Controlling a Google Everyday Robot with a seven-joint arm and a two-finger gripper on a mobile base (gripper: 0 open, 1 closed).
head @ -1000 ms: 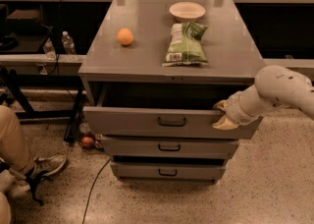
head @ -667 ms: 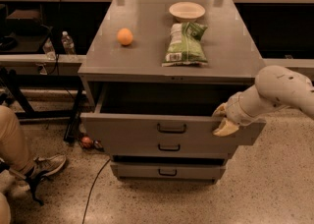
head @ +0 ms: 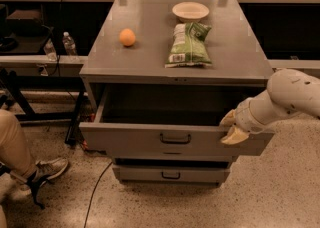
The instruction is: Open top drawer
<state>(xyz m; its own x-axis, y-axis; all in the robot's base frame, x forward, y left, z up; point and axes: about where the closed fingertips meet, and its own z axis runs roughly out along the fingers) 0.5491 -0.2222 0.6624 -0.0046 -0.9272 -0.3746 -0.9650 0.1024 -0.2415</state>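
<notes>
The top drawer (head: pixel 150 141) of the grey metal cabinet (head: pixel 150 27) is pulled far out, its dark plain interior showing and its small black handle (head: pixel 175 139) at the centre of the front. My gripper (head: pixel 233 127) is at the drawer's right front corner, hooked over the top edge of the drawer front. My white arm (head: pixel 287 99) reaches in from the right. A narrower lower drawer (head: pixel 171 174) shows beneath, shut.
On the cabinet top lie an orange (head: pixel 127 37), a green chip bag (head: pixel 189 45) and a white bowl (head: pixel 190 10). A person's leg and shoe (head: pixel 45 169) are at the lower left. A cable (head: pixel 97 187) runs over the floor. Water bottles (head: pixel 68 45) stand at left.
The top drawer has slid further out toward the camera, covering the middle drawer's front. My gripper has moved with it, staying at the right front corner.
</notes>
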